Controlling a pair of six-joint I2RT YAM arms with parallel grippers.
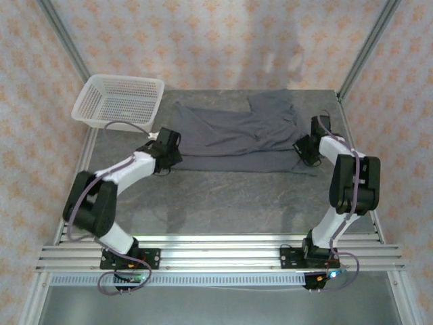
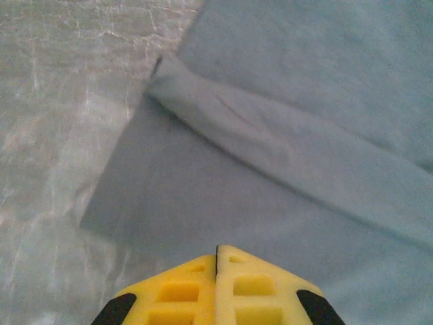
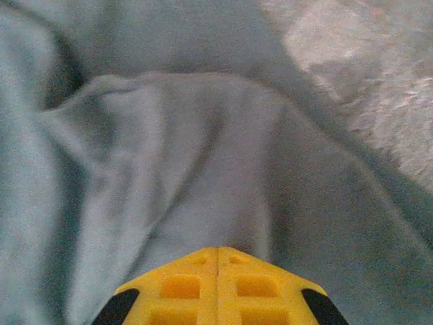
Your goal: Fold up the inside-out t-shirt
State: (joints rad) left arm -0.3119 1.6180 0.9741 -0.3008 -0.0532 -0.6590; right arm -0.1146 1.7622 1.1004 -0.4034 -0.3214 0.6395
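A: Shirts, how many?
B: One t-shirt [image 1: 237,132], dark slate grey, plain cloth, wrinkly. It lies spread on the table [image 1: 230,196], stretched from one gripper across to the other.

A: Grippers?
B: Two. The left gripper [image 2: 216,249] is down at the shirt's near-left corner with its yellow jaws pressed together. Cloth lies right under and ahead of the tips. A folded band of the shirt runs slantwise just beyond them, and bare table lies off to their left.

A: Is it pinching the cloth?
B: The annotator cannot tell, because the tips hide it.

A: And the right one?
B: The right gripper [image 3: 218,250] is at the shirt's right edge, jaws also pressed together. Rumpled cloth fills the space ahead of it, and a patch of table lies beyond to its right. Whether cloth is caught there cannot be told either.

A: Anything past it?
B: One sleeve [image 1: 274,103] sticks out beyond the right gripper.

A: Containers?
B: One white mesh basket [image 1: 126,76], beyond the left gripper and to its left. It is near the shirt's far-left corner but apart from it, and its perforated floor and walls show all round.
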